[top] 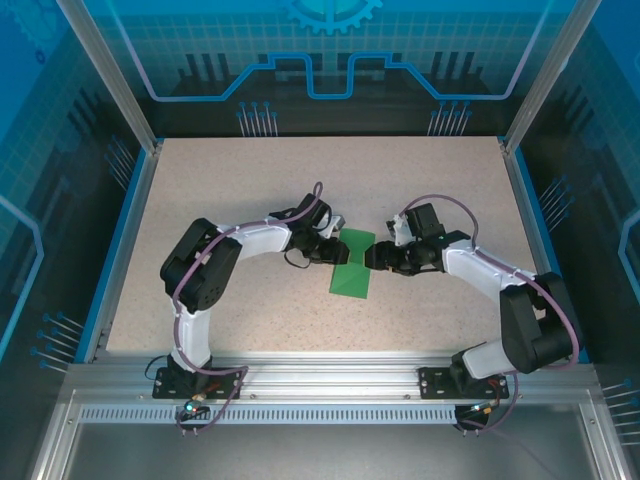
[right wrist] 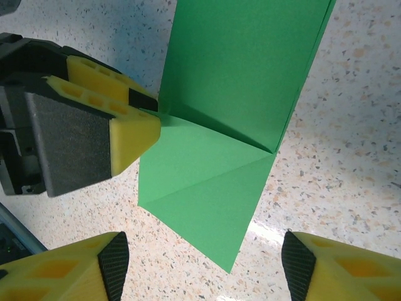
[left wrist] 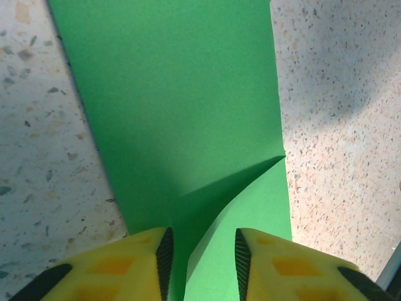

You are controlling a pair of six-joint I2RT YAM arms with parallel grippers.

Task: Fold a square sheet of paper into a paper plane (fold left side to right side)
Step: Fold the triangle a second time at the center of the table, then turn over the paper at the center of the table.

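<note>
Lying on the tabletop (top: 200, 200): the square sheet of paper (top: 352, 268), bright green and folded to a narrow strip. It sits at the middle, its length set roughly 12 to 6 o'clock in the top view.
Creases: in my right wrist view the sheet (right wrist: 238, 69) shows two diagonal lines meeting at its 3 o'clock edge. Its near end runs straight across.
Left jaws: at the strip's 9 o'clock edge, narrowly apart, with the paper's edge between my yellow fingers (right wrist: 128, 135). I cannot tell whether the pads touch it.
Left wrist view: the sheet (left wrist: 182, 106) stretches toward 12 o'clock, and a flap rises between my fingertips (left wrist: 128, 263).
Right jaws: at the strip's 3 o'clock edge, wide apart, gripping nothing. The fingertips (right wrist: 69, 269) sit either side of one near corner, clear of it.
</note>
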